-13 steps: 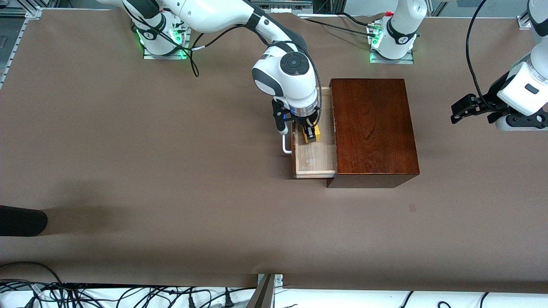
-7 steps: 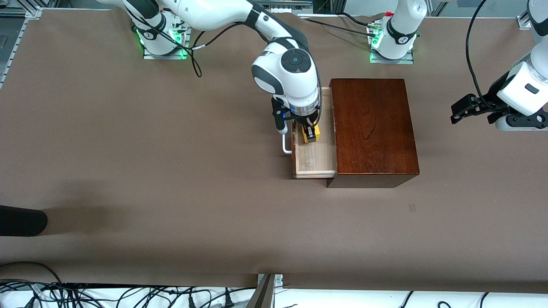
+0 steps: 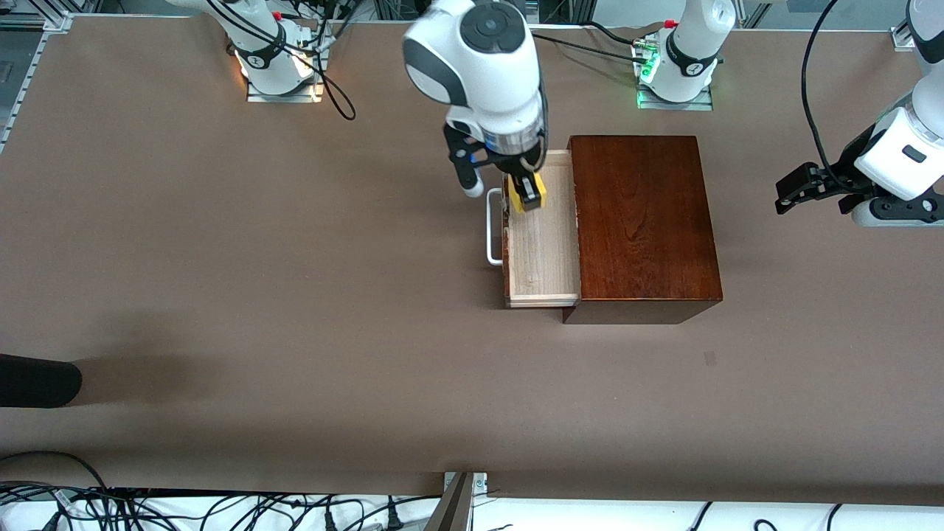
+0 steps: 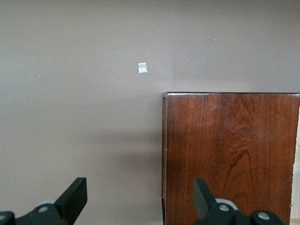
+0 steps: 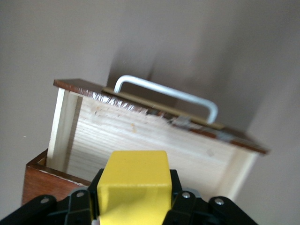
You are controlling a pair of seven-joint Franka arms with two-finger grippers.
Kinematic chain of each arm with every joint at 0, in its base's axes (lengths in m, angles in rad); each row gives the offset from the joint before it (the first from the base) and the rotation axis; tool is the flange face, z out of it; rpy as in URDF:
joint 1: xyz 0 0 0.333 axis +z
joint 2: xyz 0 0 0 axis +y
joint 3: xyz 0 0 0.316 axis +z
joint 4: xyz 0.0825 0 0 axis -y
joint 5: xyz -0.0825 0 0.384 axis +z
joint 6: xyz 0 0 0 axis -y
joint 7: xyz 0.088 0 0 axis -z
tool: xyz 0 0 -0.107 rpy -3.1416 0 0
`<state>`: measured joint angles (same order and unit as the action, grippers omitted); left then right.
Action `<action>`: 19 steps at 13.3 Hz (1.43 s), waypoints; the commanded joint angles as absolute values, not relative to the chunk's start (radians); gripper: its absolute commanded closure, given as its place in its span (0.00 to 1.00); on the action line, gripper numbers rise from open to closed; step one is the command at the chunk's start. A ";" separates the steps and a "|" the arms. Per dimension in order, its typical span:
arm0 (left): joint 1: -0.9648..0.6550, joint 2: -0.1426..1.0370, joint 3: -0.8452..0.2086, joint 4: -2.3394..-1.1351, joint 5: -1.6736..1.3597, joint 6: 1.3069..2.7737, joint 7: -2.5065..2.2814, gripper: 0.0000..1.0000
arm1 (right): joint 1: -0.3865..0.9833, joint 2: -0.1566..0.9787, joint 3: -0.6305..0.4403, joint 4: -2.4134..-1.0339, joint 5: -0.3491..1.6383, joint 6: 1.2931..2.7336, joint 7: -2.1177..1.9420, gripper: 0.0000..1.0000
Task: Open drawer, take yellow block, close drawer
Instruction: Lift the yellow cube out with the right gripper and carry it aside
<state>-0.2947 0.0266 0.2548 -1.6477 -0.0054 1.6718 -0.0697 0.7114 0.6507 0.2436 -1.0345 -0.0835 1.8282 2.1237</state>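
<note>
The drawer stands pulled out of the dark wooden box toward the right arm's end, its white bar handle outermost. Its pale wood floor is bare. My right gripper is shut on the yellow block and holds it up in the air over the drawer. In the right wrist view the yellow block sits clamped between the fingers, with the drawer and handle below. My left gripper waits open and empty, over the table at the left arm's end; its wrist view shows the box.
A dark object lies at the table's edge toward the right arm's end. Cables run along the edge nearest the front camera. A small pale mark is on the table, nearer the front camera than the box.
My right gripper has risen out of the drawer with the yellow block in it. The drawer floor now shows bare. The left arm has not moved.
</note>
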 commanded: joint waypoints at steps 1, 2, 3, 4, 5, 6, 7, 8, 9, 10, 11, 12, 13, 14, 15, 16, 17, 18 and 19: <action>-0.295 0.044 0.255 -1.603 -0.018 1.660 -0.066 0.00 | 0.655 0.459 0.244 -1.271 -0.055 1.804 1.929 1.00; -0.295 0.044 0.253 -1.603 -0.018 1.658 -0.066 0.00 | 0.635 0.396 0.227 -1.348 -0.035 1.810 1.867 1.00; -0.295 0.044 0.255 -1.603 -0.018 1.658 -0.064 0.00 | 0.618 0.337 0.201 -1.414 -0.014 1.806 1.759 1.00; -0.295 0.046 0.253 -1.603 -0.018 1.658 -0.064 0.00 | 0.618 0.281 0.168 -1.478 0.004 1.807 1.659 1.00; -0.293 0.046 0.253 -1.603 -0.017 1.658 -0.066 0.00 | 0.618 0.234 0.120 -1.526 0.026 1.802 1.573 1.00; -0.291 0.045 0.253 -1.603 -0.015 1.658 -0.064 0.00 | 0.618 0.188 0.077 -1.569 0.037 1.798 1.455 1.00; -0.291 0.046 0.253 -1.603 -0.012 1.658 -0.064 0.00 | 0.618 0.142 0.040 -1.603 0.038 1.787 1.349 1.00; -0.291 0.046 0.253 -1.605 -0.011 1.658 -0.064 0.00 | 0.618 0.115 -0.001 -1.614 0.040 1.758 1.234 1.00; -0.291 0.046 0.253 -1.605 -0.011 1.658 -0.064 0.00 | 0.618 0.100 -0.055 -1.612 0.043 1.718 1.110 1.00; -0.293 0.046 0.253 -1.605 -0.011 1.658 -0.064 0.00 | 0.618 0.081 -0.111 -1.614 0.057 1.688 0.975 1.00; -0.293 0.046 0.253 -1.605 -0.009 1.658 -0.064 0.00 | 0.618 0.069 -0.173 -1.611 0.064 1.659 0.834 1.00; -0.293 0.046 0.252 -1.605 -0.009 1.658 -0.064 0.00 | 0.618 0.055 -0.223 -1.611 0.071 1.634 0.710 1.00; -0.293 0.046 0.253 -1.605 -0.009 1.658 -0.064 0.00 | 0.618 0.046 -0.270 -1.611 0.071 1.615 0.602 1.00; -0.291 0.046 0.253 -1.605 -0.009 1.658 -0.064 0.00 | 0.620 0.040 -0.303 -1.611 0.069 1.589 0.497 1.00; -0.293 0.046 0.252 -1.605 -0.009 1.658 -0.064 0.00 | 0.618 0.040 -0.351 -1.609 0.069 1.574 0.382 1.00; -0.296 0.046 0.242 -1.605 -0.009 1.657 -0.064 0.00 | 0.618 0.044 -0.401 -1.609 0.069 1.560 0.254 1.00; -0.295 0.045 0.224 -1.603 -0.008 1.657 -0.064 0.00 | 0.618 0.054 -0.441 -1.609 0.069 1.559 0.148 1.00; -0.295 0.043 0.219 -1.589 -0.008 1.657 -0.063 0.00 | 0.618 0.066 -0.472 -1.614 0.064 1.566 0.080 1.00; -0.295 0.043 0.210 -1.583 -0.009 1.658 -0.051 0.00 | 0.617 0.084 -0.494 -1.621 0.066 1.574 0.021 1.00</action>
